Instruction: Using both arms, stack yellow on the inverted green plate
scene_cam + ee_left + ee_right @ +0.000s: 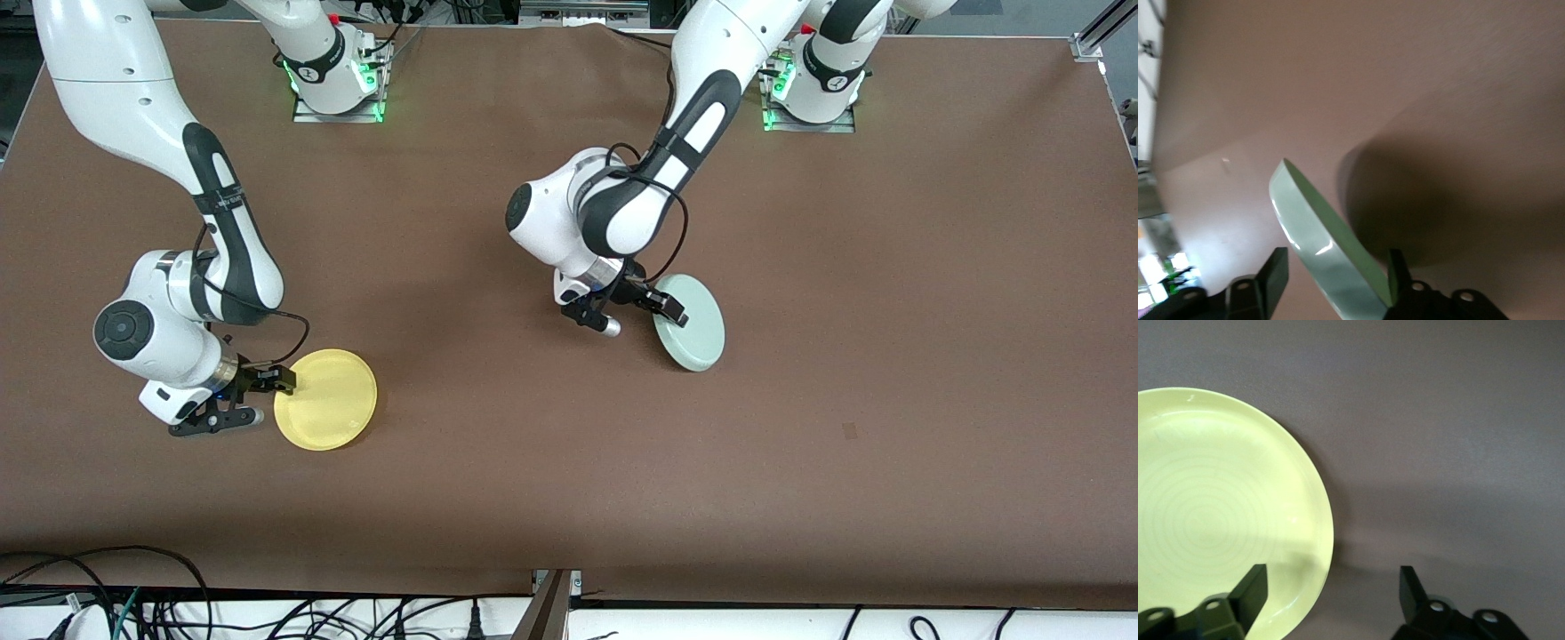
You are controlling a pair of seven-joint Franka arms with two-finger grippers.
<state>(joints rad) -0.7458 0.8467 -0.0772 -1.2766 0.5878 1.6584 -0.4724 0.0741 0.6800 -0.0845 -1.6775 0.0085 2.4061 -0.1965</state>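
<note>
The pale yellow plate [329,400] lies flat and right way up on the table near the right arm's end. My right gripper [271,396] is open at its rim. In the right wrist view one finger [1251,590] is over the yellow plate [1218,520] and the other is over bare table, gripper [1333,577]. The mint-green plate [698,333] is tilted up on edge near the table's middle. My left gripper [662,307] is open around its raised rim. In the left wrist view the green plate [1311,227] leans against one finger [1397,270], with a gap to the other, gripper [1338,260].
The brown table [845,267] carries only the two plates. The arm bases stand along its edge farthest from the front camera. Cables hang below the edge nearest the front camera.
</note>
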